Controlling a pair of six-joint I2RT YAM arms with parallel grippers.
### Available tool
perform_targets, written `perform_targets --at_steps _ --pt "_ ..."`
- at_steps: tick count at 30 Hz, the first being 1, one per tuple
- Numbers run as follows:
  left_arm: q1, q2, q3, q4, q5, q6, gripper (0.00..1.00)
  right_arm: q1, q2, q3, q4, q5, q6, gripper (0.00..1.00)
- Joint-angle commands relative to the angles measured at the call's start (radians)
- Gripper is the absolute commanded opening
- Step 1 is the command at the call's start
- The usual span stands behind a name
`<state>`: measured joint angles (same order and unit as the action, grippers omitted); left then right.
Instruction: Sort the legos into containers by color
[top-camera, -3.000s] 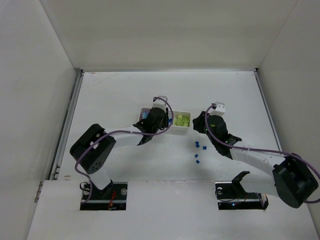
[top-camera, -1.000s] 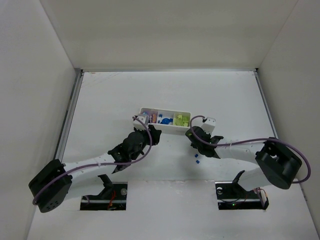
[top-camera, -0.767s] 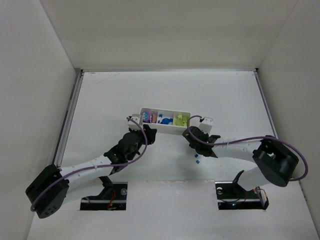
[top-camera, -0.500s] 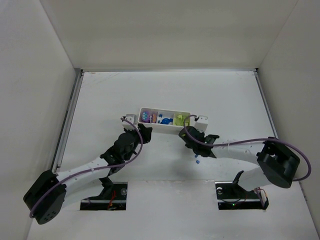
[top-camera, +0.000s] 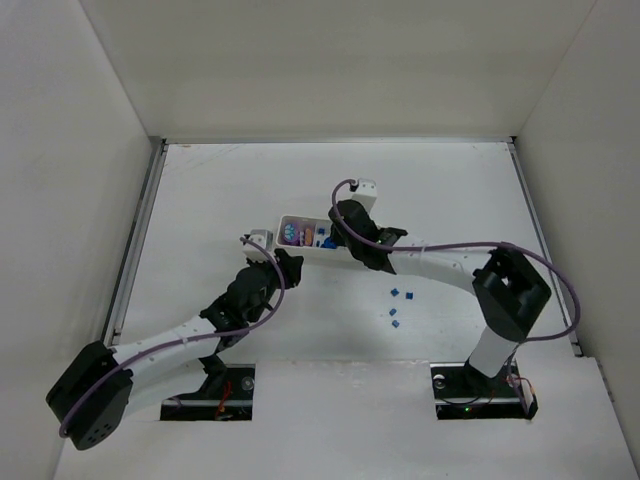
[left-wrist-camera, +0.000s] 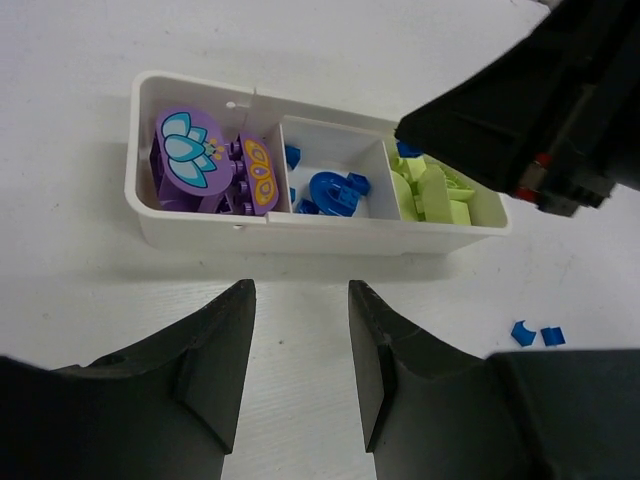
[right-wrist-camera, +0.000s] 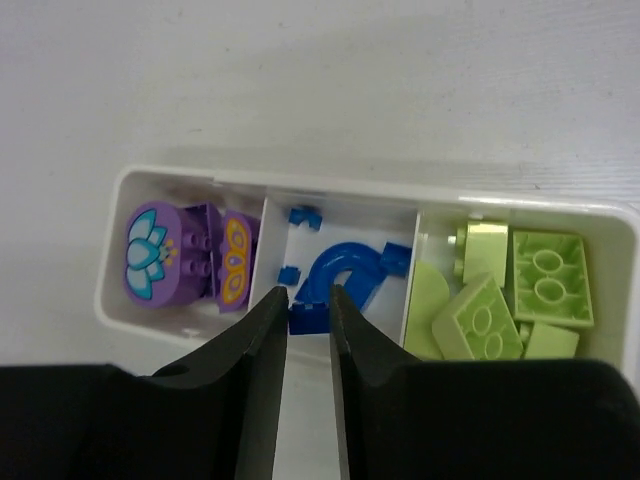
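The white tray (left-wrist-camera: 200, 232) holds purple bricks (left-wrist-camera: 190, 160) in its left section, blue pieces (left-wrist-camera: 335, 192) in the middle and yellow-green bricks (left-wrist-camera: 430, 195) on the right. My right gripper (right-wrist-camera: 308, 295) is opening around a small blue brick (right-wrist-camera: 310, 320) over the near edge of the middle section (right-wrist-camera: 345, 270); in the top view it (top-camera: 342, 226) covers the tray's right part. My left gripper (left-wrist-camera: 298, 300) is open and empty just in front of the tray, shown in the top view (top-camera: 278, 264) at the tray's near left corner.
Several loose small blue bricks (top-camera: 396, 293) lie on the white table right of and nearer than the tray; two show in the left wrist view (left-wrist-camera: 535, 335). White walls enclose the table on three sides.
My right gripper has moved from the table near the loose blue bricks up and left over the tray, carrying a blue brick. My left gripper backed off the tray, then held still.
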<state>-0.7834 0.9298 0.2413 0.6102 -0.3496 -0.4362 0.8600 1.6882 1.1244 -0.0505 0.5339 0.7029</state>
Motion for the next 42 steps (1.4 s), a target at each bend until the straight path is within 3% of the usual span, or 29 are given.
perform_targets --at_steps 1,5,7,11,16,22,31,42 --pt "-0.006 0.015 0.001 0.049 -0.014 -0.009 0.39 -0.028 0.056 0.072 0.052 -0.031 -0.042 0.32" --pt "-0.049 0.043 0.015 0.065 -0.011 0.002 0.38 -0.039 0.038 0.072 0.070 -0.031 -0.046 0.48" --pt "-0.085 0.067 0.027 0.074 -0.012 0.019 0.37 -0.043 0.004 0.046 0.089 -0.025 -0.057 0.51" --pt "-0.202 0.156 0.072 0.120 0.009 0.068 0.36 -0.059 -0.106 -0.059 0.106 0.000 -0.057 0.48" --pt "-0.377 0.315 0.165 0.166 0.049 0.152 0.36 -0.083 -0.319 -0.320 0.162 0.046 -0.033 0.36" --pt "-0.504 0.489 0.292 0.157 0.043 0.169 0.36 -0.097 -0.568 -0.561 0.195 0.018 0.000 0.38" --pt "-0.538 0.702 0.469 0.066 0.046 0.160 0.36 -0.164 -0.731 -0.692 -0.011 0.043 0.110 0.43" --pt "-0.537 0.879 0.622 0.004 0.061 0.163 0.26 -0.273 -0.889 -0.788 -0.025 -0.018 0.110 0.43"
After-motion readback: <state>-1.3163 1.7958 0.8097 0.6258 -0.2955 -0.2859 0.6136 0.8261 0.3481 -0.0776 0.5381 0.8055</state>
